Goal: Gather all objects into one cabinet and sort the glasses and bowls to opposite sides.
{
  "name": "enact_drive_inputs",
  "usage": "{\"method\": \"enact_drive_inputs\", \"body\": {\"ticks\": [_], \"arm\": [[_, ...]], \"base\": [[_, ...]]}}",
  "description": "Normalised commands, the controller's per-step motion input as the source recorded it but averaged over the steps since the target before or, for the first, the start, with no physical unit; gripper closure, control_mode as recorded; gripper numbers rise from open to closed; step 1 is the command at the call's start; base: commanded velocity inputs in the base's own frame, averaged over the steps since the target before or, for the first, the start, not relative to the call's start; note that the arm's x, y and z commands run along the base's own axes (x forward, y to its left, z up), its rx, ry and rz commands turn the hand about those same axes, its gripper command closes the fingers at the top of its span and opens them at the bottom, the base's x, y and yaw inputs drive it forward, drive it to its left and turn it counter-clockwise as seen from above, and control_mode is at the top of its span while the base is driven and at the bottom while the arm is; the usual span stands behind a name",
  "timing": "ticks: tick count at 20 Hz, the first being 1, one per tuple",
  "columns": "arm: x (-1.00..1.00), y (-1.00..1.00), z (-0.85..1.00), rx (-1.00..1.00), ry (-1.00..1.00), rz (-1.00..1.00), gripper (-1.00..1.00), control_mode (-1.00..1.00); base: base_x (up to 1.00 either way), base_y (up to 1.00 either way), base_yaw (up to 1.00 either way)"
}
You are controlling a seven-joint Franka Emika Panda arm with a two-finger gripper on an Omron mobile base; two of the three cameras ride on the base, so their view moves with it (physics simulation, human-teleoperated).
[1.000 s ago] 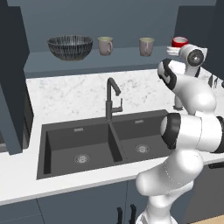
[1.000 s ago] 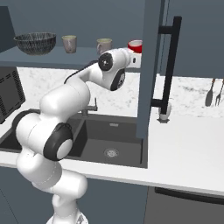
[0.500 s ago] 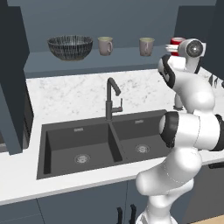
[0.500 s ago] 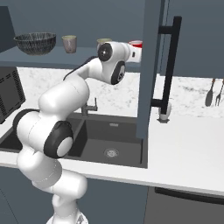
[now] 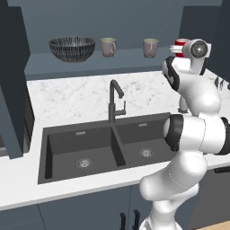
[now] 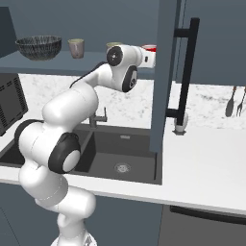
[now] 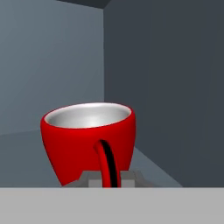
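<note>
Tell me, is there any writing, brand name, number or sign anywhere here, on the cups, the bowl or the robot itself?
None can be read in any view.
The red cup, held by its handle in the shut jaws: plain, no print.
The two beige mugs: plain.
The dark bowl: only fine white stripes, no letters.
The white arm: no logo or number shows.

This is a rendered home kitchen. A white marbled worktop carries a dark double sink with a black faucet, both below and to the left of the tool. Level with the tool, a slate-blue wall cabinet shelves a striped bowl and mugs. Utensils hang on the wall, right of the tool.
</note>
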Motion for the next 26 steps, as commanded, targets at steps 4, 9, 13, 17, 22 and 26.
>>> {"method": "enact_drive_inputs", "body": {"ticks": [4,9,13,17,22,26], "arm": [[0.00,0.00,0.00,0.00,0.00,0.00,-1.00,-1.00],[0.00,0.00,0.00,0.00,0.00,0.00,-1.00,-1.00],[0.00,0.00,0.00,0.00,0.00,0.00,-1.00,-1.00],[0.00,0.00,0.00,0.00,0.00,0.00,-1.00,-1.00],[0.00,0.00,-0.04,0.00,0.01,0.00,-1.00,-1.00],[-0.05,0.00,-0.18,0.00,0.01,0.00,-1.00,-1.00]], "base": [[0.00,0.00,0.00],[0.00,0.00,0.00],[0.00,0.00,0.00],[0.00,0.00,0.00],[0.00,0.00,0.00],[0.00,0.00,0.00]]}}
